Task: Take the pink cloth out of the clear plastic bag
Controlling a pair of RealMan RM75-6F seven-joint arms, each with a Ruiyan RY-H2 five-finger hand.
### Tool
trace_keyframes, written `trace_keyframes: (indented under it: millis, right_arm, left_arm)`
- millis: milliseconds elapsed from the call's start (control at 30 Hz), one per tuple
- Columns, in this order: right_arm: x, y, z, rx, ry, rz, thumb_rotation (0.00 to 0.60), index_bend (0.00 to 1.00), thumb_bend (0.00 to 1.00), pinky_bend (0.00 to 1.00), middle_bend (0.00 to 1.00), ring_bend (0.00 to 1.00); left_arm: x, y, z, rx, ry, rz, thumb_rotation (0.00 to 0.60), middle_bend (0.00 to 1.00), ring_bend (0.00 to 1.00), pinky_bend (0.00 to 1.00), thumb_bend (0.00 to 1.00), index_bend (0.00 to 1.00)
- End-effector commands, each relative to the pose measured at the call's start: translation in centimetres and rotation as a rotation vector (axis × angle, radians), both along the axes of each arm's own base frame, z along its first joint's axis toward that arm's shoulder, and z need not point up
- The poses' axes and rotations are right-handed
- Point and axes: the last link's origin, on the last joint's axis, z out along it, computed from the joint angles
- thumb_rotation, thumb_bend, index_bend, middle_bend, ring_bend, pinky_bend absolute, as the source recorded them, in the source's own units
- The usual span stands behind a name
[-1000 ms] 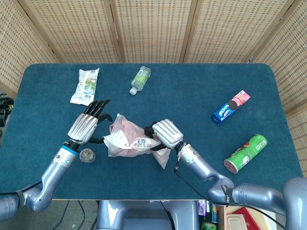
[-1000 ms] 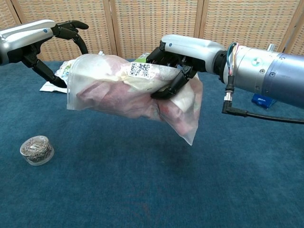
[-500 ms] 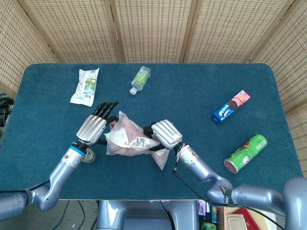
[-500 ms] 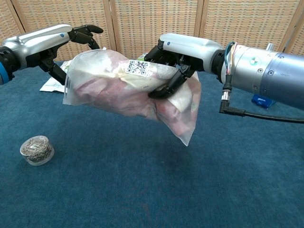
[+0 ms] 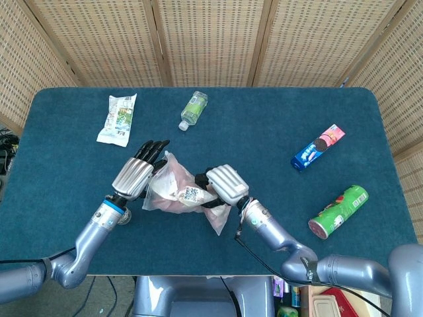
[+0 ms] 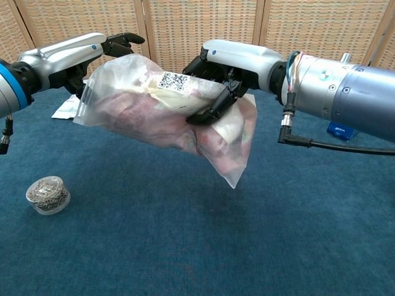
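From the head view, the clear plastic bag (image 5: 177, 191) with the pink cloth (image 5: 173, 183) inside hangs above the blue desk (image 5: 264, 132), grasped by the right robot hand (image 5: 221, 186); the left robot hand (image 5: 139, 173) sits at its far end, fingers extended, grip unclear. Several items lie on the desk around them. From the chest view, the bag's (image 6: 166, 111) loose corner droops clear of the desk, a clear jar (image 6: 47, 194) standing well apart.

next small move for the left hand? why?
Probably close the left robot hand on the near end of the bag. The right robot hand already holds the bag off the table; the left's fingers lie at that end, and the cloth is inside.
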Motion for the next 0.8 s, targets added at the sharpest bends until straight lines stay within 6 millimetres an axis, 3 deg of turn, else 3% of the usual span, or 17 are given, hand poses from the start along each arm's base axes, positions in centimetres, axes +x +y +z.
trace_keyframes:
  millis: [33,167,267,533,800]
  right_arm:
    - [0.2,-0.1,-0.1,0.005,-0.009,-0.009,0.6,0.6,0.57,0.52,0.64,0.51]
    - [0.3,-0.2,-0.1,0.009,-0.02,-0.02,0.6,0.6,0.57,0.52,0.64,0.51]
    - [0.3,-0.2,0.0,0.01,-0.02,-0.023,0.6,0.6,0.57,0.52,0.64,0.51]
    - [0.0,-0.1,0.0,0.015,-0.023,-0.027,0.6,0.6,0.57,0.52,0.64,0.51]
    - [-0.3,-0.1,0.2,0.014,-0.024,-0.029,0.6,0.6,0.58,0.52,0.64,0.51]
  left_arm:
    - [0.2,0.1,-0.4,0.0,0.008,-0.005,0.6,0.0,0.0,0.0,0.18,0.4]
    - [0.6,0.3,-0.7,0.004,0.017,-0.01,0.6,0.0,0.0,0.0,0.19,0.4]
    - [0.8,0.4,-1.0,0.002,0.033,-0.017,0.6,0.0,0.0,0.0,0.24,0.4]
    - [0.9,0.7,-1.7,0.009,0.118,-0.044,0.6,0.0,0.0,0.0,0.53,0.67]
    - [1.0,1.1,-1.4,0.033,0.127,-0.036,0.6,0.0,0.0,0.0,0.57,0.72]
